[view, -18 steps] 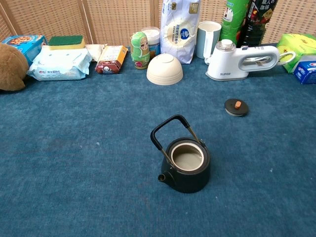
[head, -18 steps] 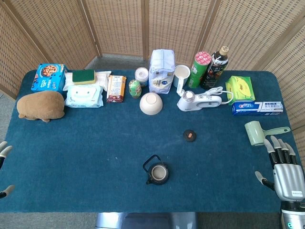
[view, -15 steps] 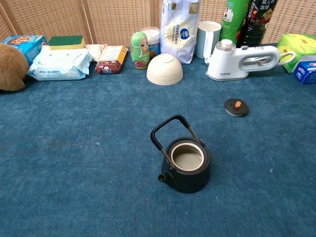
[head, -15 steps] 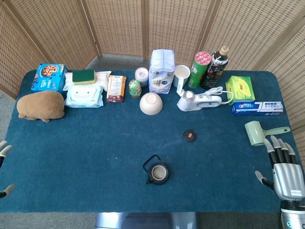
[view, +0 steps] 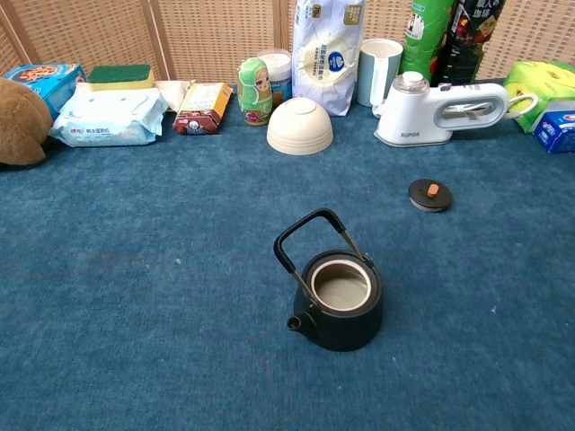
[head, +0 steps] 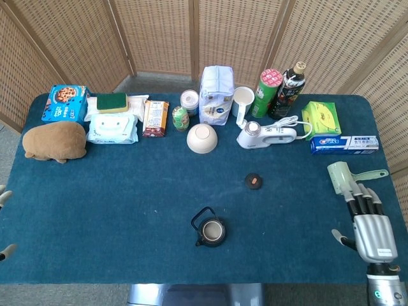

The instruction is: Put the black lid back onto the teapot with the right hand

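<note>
Left hand [head: 3,223] of mine barely shows at the table's left edge: only a couple of pale fingertips [head: 5,196] poke into the head view, so I cannot tell whether it is spread or curled, or whether it has hold of anything.

Along the far edge of the blue table [head: 115,191], from the left corner, sit a brown plush toy [head: 54,141], a blue snack box [head: 64,103], a pack of wet wipes [head: 111,128] with a green sponge [head: 112,101] behind it, an upturned cream bowl [view: 300,125], a white bag [view: 328,54], a white handheld steamer [view: 445,109] and a toothpaste box [head: 344,144].

Near the front edge, around the middle of the table, stands the black teapot [view: 340,296], its mouth uncovered and its handle [view: 310,235] raised and leaning left. The black lid [view: 429,194] with its small orange knob lies flat on the cloth, apart from the teapot, farther back and to the right.

At the right edge, my right hand [head: 364,220] hovers palm down near the front corner, fingers [head: 355,199] straight and slightly apart, thumb out to the left, holding nothing. Its fingertips point toward the far edge and overlap a green lint roller [head: 341,174].
</note>
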Controlling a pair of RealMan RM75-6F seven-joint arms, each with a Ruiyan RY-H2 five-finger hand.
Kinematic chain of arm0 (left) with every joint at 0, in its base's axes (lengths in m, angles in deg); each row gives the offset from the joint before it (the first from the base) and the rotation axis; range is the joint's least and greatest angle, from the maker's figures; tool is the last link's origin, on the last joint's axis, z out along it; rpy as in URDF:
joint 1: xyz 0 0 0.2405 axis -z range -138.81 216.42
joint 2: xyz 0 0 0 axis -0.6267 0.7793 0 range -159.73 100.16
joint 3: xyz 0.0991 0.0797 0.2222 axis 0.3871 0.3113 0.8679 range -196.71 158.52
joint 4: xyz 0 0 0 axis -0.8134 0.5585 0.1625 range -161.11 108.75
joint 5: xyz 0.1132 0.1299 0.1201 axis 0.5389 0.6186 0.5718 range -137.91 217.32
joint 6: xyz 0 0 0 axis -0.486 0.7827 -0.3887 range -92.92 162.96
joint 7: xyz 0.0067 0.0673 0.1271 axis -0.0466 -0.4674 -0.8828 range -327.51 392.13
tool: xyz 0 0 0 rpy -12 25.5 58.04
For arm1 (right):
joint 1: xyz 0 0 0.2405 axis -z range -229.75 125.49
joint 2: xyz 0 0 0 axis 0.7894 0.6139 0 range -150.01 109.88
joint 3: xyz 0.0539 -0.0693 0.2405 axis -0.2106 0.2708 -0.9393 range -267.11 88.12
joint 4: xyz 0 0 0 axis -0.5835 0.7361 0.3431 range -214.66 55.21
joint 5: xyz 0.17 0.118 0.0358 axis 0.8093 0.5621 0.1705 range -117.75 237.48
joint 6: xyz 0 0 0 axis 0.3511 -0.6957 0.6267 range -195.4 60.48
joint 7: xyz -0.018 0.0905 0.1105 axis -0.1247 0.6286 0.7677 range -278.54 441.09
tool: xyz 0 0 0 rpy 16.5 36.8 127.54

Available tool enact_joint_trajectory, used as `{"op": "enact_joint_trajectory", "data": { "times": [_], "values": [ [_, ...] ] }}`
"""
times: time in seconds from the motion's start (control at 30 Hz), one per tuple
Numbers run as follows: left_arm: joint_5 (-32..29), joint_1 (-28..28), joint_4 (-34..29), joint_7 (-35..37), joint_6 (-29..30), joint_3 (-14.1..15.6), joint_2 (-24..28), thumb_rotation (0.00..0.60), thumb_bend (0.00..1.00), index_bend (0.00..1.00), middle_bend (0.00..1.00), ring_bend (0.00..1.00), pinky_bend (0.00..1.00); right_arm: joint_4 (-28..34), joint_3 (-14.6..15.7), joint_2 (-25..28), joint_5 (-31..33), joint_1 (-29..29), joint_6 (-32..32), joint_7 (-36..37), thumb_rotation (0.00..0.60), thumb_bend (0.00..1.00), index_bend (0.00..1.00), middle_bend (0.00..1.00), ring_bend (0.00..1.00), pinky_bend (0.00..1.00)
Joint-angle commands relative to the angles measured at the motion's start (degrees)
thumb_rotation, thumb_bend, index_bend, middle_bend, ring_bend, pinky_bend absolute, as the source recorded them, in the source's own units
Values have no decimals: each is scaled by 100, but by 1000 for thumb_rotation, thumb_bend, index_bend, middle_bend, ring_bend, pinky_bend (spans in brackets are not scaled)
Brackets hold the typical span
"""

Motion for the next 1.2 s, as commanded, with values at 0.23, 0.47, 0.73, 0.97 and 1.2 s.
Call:
{"op": "enact_joint_trajectory", "data": {
  "times": [0.23,0.47,0.73,0.97,1.2],
  "values": [
    [-108,24,-13,-98,-88,-17,-32,600,94,0,0,0,22,375,-381,-27,290,-1004,-1363,-211,600,137,200,0,0,0],
    [-284,61,-22,-173,-199,-51,-64,600,94,0,0,0,22,183,-763,-525,1267,-1749,-2439,-529,600,169,230,0,0,0],
    [-387,93,-65,-186,-282,-72,-65,600,96,0,0,0,22,-436,-1002,-1278,2368,-2426,-3195,-924,600,253,251,1,0,0],
    [-473,98,-74,-248,-296,-98,-80,600,94,0,0,0,22,-726,-1059,-1611,2755,-2758,-3368,-1106,600,271,254,2,0,0],
    [-511,164,-100,-470,-392,-127,-170,600,95,0,0,0,22,-828,-1079,-1683,3008,-2974,-3502,-1143,600,272,254,2,0,0]
  ]
}}
